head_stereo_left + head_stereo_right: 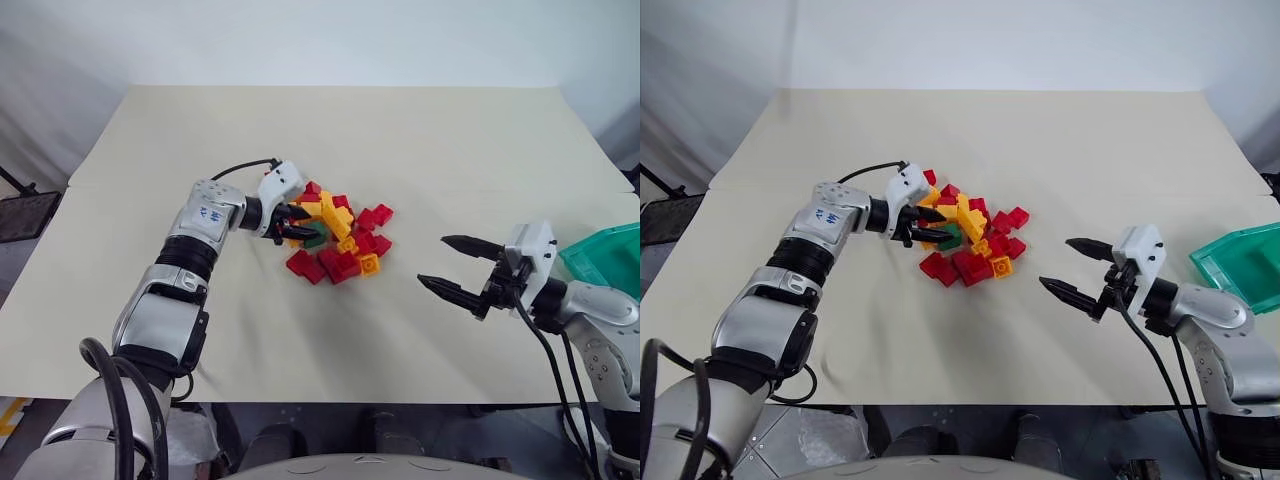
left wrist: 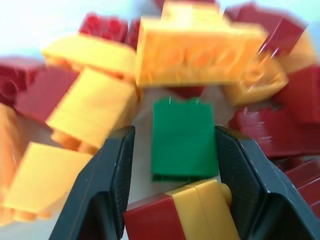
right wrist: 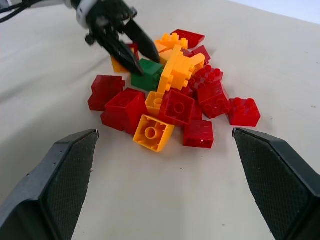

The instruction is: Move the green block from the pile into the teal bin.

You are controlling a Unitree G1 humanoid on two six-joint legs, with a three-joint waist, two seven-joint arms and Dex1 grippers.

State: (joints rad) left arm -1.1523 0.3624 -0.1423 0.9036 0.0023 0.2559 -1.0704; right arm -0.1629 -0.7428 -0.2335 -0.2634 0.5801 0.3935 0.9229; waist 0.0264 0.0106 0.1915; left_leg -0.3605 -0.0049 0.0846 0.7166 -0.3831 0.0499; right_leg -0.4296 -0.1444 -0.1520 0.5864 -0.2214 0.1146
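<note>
1. Sitting at the right edge of the left eye view, the teal bin (image 1: pixel 608 256) rests on the cream table (image 1: pixel 350 130), partly cut off by the frame; no brick can be seen in the part that shows.
2. Near the middle of the frame lies the pile (image 1: pixel 338 240) of red and yellow bricks, well apart from the bin.
3. On the pile's left side, half buried among yellow bricks, lies the green block (image 1: pixel 316 237).
4. From the left of the frame the left gripper (image 1: pixel 299 222) reaches into the pile, angled downward. In the left wrist view its fingers (image 2: pixel 107 185) stand partly apart on either side of the green block (image 2: pixel 184 138), with a gap to the block's left side, so they bracket it without pinching.
5. At the lower right of the frame the right gripper (image 1: pixel 449 264) hangs above bare table, pointing toward the pile, its jaws spread wide and holding nothing.
</note>
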